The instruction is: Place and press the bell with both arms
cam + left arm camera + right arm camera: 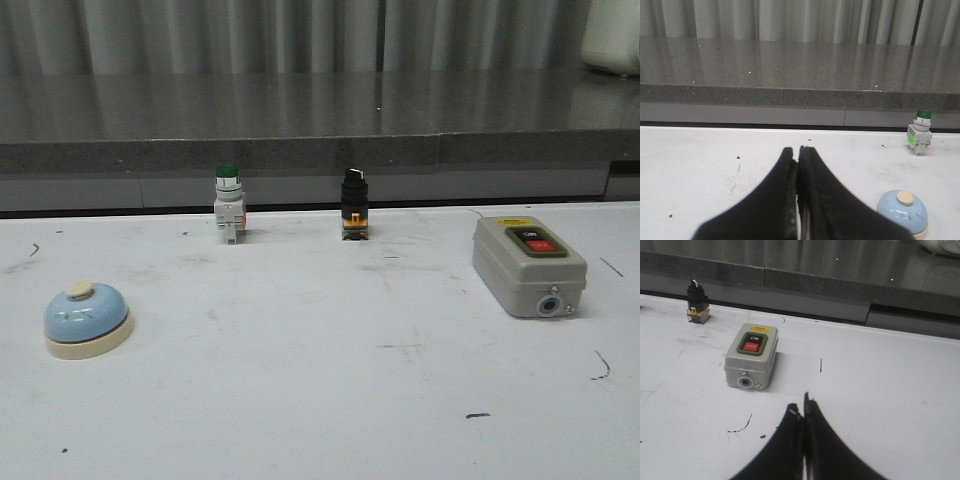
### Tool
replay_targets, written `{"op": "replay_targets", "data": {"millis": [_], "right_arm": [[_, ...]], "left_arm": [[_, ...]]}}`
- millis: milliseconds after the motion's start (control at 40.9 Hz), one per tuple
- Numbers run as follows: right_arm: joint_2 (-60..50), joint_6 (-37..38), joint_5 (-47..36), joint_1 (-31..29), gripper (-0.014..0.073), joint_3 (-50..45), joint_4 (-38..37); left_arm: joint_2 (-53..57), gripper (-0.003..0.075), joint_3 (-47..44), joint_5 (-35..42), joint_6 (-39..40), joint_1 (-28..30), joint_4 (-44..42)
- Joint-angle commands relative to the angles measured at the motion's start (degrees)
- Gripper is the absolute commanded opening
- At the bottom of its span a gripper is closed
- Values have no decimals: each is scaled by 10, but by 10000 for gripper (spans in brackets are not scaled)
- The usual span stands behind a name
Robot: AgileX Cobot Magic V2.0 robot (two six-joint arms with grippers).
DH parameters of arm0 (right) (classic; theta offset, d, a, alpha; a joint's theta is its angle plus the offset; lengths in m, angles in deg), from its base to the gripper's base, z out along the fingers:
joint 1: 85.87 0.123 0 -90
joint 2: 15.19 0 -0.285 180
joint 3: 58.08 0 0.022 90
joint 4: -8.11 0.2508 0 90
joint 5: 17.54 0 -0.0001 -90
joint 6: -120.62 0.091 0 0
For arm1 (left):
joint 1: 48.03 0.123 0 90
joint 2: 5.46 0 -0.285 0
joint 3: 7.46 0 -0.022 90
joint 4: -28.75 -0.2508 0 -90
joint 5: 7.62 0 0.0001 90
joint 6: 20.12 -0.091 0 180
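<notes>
The bell (87,319) sits upright on the white surface (320,400), at the far left of everything laid out there. Taking the bell as the landmark: the green-capped button (228,203) stands behind it and to its right, near the back edge of the surface; the black-knobbed switch (353,203) is further right along that same back edge; the grey switch box (528,264) lies well apart on the far right.

In the front view neither arm shows at all, so where the arms stand over the surface has to be judged from the wrist views. In the left wrist view the left fingers (798,155) are pressed together with nothing between them, and the bell (903,212) lies near them, off to their right side, its base partly cut by the frame edge. The right fingers (803,410) are likewise closed on nothing, and they face the grey switch box (751,356); the bell does not appear in that view.

So the left arm is judged much the nearer to the bell, which lies to the right of its fingers. Being round, the bell has no long axis to line up with; the fingers would need to part first.
</notes>
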Motion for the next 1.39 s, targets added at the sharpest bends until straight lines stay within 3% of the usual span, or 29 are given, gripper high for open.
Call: {"op": "replay_targets", "data": {"millis": [0, 1077, 1223, 1370], "right_arm": [[-9, -4, -45, -3, -67, 3, -3], [-9, -4, -66, -3, -67, 3, -3], [-9, -4, -93, -3, -67, 3, -3], [-9, 14, -109, -2, -67, 32, 8]], "left_arm": [[10, -20, -14, 45, 3, 2, 2], [10, -20, -14, 52, 3, 2, 2], [10, -20, -14, 102, 3, 2, 2], [9, -20, 2, 229, 14, 2, 61]]}}
